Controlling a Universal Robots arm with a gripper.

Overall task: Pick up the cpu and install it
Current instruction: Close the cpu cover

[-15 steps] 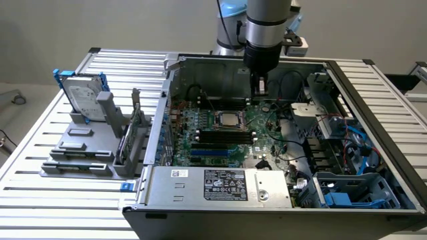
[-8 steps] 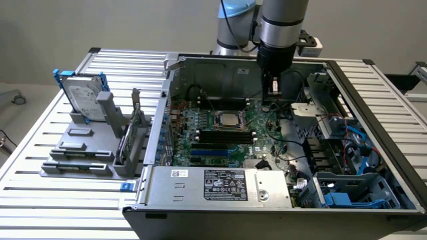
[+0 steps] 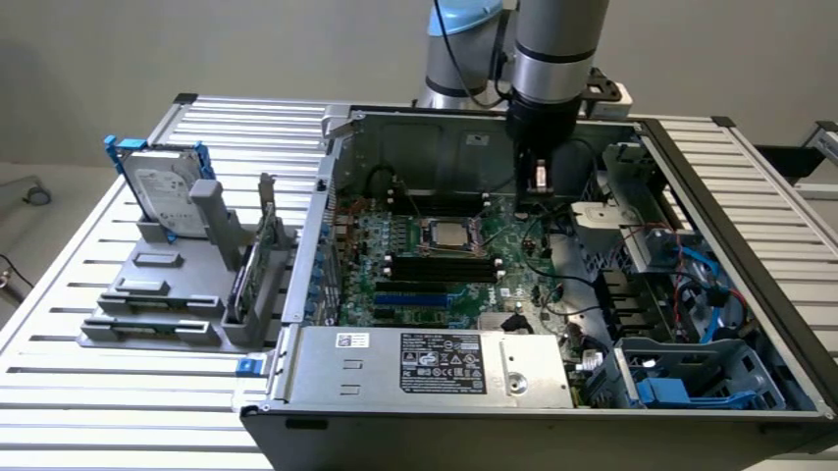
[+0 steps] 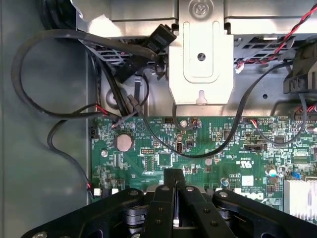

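In the exterior view, the cpu [image 3: 449,234] is a small pale silvery square lying flat inside the dark metal-framed socket [image 3: 449,220] in the middle of the green motherboard [image 3: 517,285]. My gripper [image 3: 537,192] hangs inside the open computer case, to the exterior view's right of the socket and apart from it, pointing down at the board. The wrist view has the gripper [image 4: 174,172] shut, its black fingers [image 4: 163,198] pressed together with nothing between them, over the motherboard [image 4: 208,148] near a round coin battery [image 4: 123,143].
Black cables [image 4: 59,114] loop over the board and case wall beside a metal bracket [image 4: 200,59]. A power supply [image 3: 439,363] fills the case front. Outside the case, a silver hard drive [image 3: 164,184] stands in a grey holder [image 3: 157,294] on the slatted table [image 3: 92,412].
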